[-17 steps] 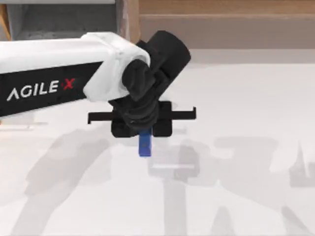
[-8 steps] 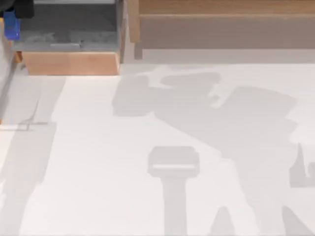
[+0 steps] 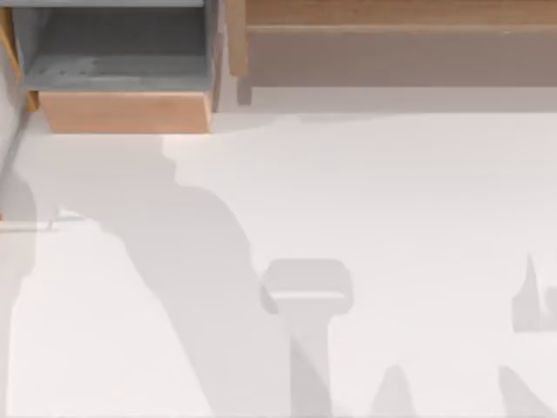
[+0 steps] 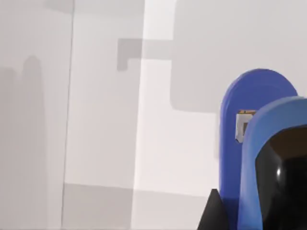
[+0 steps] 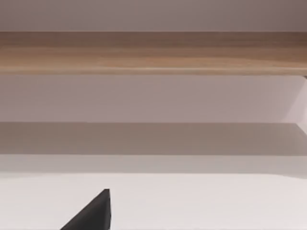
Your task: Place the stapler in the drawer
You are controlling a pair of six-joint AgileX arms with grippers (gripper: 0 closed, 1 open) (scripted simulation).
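Close against the left wrist camera, the stapler (image 4: 249, 143) sits blue and upright, apparently held by the left gripper; a dark finger (image 4: 213, 213) shows beside it, spread unreadable. From above, the drawer (image 3: 122, 111) stands open at the table's top-left. Risk: an off-target release could drop it outside the grey walls. No readable writing; just a pale mark (image 4: 243, 125). Right arm is parked.

Blue stapler (image 4: 249, 143) upright, black claw tip beside it
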